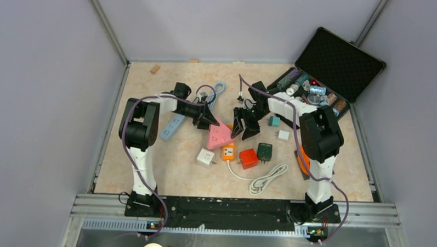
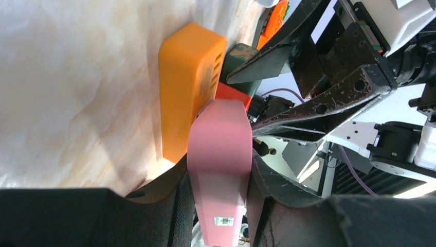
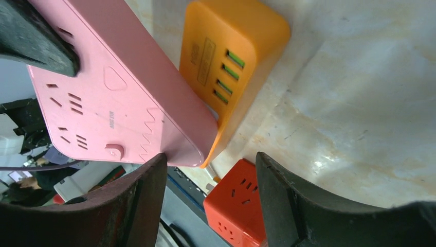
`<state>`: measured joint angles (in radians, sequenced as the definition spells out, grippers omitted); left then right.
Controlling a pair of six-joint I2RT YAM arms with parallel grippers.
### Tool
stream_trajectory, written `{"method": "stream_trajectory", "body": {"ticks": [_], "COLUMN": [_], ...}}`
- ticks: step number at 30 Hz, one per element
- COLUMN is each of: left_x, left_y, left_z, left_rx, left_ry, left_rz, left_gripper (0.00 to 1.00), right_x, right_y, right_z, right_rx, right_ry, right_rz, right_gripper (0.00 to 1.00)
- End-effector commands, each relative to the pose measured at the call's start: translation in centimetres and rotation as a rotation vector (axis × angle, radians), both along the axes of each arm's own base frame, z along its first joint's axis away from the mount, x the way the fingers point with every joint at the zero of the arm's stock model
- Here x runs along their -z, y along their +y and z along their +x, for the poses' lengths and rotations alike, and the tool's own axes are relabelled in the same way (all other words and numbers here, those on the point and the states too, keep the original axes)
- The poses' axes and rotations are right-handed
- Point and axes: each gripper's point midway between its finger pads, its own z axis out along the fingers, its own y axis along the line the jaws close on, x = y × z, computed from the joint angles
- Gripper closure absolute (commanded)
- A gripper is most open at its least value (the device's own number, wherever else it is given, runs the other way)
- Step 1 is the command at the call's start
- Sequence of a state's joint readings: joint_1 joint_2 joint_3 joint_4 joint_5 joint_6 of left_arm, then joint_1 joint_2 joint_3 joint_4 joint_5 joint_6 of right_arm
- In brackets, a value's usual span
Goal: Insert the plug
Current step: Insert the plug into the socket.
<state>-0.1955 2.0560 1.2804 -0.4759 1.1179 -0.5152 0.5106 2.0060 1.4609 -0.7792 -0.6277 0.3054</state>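
- Two arms meet over the middle of the table (image 1: 170, 174). The left gripper (image 1: 206, 119) is squeezing one end of the pink power strip (image 1: 220, 135).
- The right gripper (image 1: 243, 130) has its fingers apart, with nothing between them. It hangs just over the orange block (image 3: 231, 56) and the red block (image 3: 239, 206).
- I think the plug is on the pink strip, already held in the left gripper.
- A hard push could make the strip twist or slip, as only one end is held.
- The strip could bump the orange block beside it.
- The strip and the orange block have small writing, too tiny to read.
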Motion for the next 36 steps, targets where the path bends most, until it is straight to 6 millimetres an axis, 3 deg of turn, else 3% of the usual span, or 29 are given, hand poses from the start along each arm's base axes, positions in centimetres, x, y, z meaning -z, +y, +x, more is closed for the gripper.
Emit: {"method": "stream_trajectory", "body": {"ticks": [1,9,16,23,26,30,36], "left_x": [8.3,8.9,9.9,10.7,10.7,10.3,8.9], "left_y": [-0.2,0.3,1.4,2.1,2.0,1.8,1.4], "left_z": [-0.1,0.0,-1.0,-0.9,-0.6,-0.6,-0.7], "left_rx": [0.017,0.072,0.070,0.057,0.058,0.063,0.067], "left_ry": [-0.025,-0.072,-0.095,-0.114,-0.117,-0.117,-0.137], "left_rz": [0.324,0.397,0.451,0.496,0.498,0.477,0.448], "left_gripper": [1.00,1.00,1.00,0.92,0.83,0.62,0.27], "right_x": [0.5,-0.6,0.8,2.1,2.9,4.5,6.6], "right_y": [-1.2,0.1,0.5,0.0,-0.5,-1.7,-3.1], "right_z": [1.9,1.6,0.0,-1.7,-2.0,-2.4,-2.7], "right_rx": [0.067,0.077,0.025,-0.040,-0.056,-0.063,-0.055], "right_ry": [-0.070,-0.041,-0.011,-0.028,-0.039,-0.030,0.001], "right_rz": [-0.020,0.119,0.091,0.003,-0.048,-0.135,-0.235], "right_gripper": [0.38,0.33,0.32,0.32,0.33,0.38,0.58]}}
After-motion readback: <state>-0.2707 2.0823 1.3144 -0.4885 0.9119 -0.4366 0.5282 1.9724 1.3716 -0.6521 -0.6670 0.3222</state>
